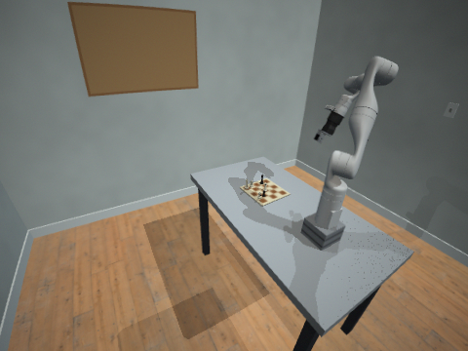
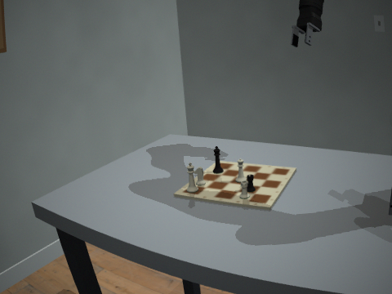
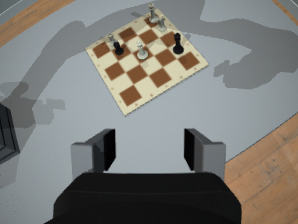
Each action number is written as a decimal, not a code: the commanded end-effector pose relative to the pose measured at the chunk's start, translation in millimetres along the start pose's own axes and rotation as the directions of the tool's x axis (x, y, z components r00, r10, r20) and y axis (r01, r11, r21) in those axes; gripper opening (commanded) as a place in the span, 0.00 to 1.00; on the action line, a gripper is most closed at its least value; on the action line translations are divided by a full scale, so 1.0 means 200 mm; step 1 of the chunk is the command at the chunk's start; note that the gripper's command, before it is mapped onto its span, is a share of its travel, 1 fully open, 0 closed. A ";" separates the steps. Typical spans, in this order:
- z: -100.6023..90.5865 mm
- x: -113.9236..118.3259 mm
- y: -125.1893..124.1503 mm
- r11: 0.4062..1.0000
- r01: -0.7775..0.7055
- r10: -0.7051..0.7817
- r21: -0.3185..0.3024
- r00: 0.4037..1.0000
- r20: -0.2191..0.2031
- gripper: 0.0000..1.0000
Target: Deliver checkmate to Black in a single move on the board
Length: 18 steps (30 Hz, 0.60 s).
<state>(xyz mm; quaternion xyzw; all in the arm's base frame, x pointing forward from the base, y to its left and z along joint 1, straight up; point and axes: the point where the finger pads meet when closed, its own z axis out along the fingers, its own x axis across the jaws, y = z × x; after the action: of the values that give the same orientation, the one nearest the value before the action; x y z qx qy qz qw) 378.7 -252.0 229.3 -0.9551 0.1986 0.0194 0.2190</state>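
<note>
A small chessboard [image 1: 280,194] [image 2: 282,171] [image 3: 133,95] lies on the grey table [image 1: 341,273] [image 2: 122,212] [image 3: 67,116]. The tall black king [image 1: 262,178] [image 2: 217,160] [image 3: 177,44] stands upright at one board edge. A white king [image 2: 191,178] [image 3: 153,12] and a white knight [image 2: 200,176] [image 3: 161,24] stand at a corner. A white crowned piece [image 2: 240,171] [image 3: 141,51] stands mid-board. A black rook [image 2: 250,183] [image 3: 117,47] stands next to a white rook [image 2: 244,189] [image 3: 111,39]. My gripper [image 1: 319,136] [image 2: 302,37] [image 3: 149,143] is open and empty, high above the table, on the side of the board towards the arm's base.
The arm's base [image 1: 323,231] stands on the table right of the board, and its dark edge [image 3: 5,136] shows in the wrist view. The table edge and the wood floor [image 3: 266,169] lie close to the board. A corkboard [image 1: 134,49] hangs on the wall.
</note>
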 end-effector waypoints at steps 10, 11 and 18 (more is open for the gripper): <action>0.50 0.29 0.04 0.956 0.216 -0.242 0.200 0.963 0.116 1.00; 0.55 0.31 0.04 0.947 0.235 -0.265 0.220 0.957 0.119 1.00; 0.76 0.38 0.05 0.909 0.297 -0.345 0.293 0.930 0.125 1.00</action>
<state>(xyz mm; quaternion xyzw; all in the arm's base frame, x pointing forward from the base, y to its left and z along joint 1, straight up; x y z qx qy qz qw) 449.3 -230.7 97.8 -0.9362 0.0358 0.0276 0.3486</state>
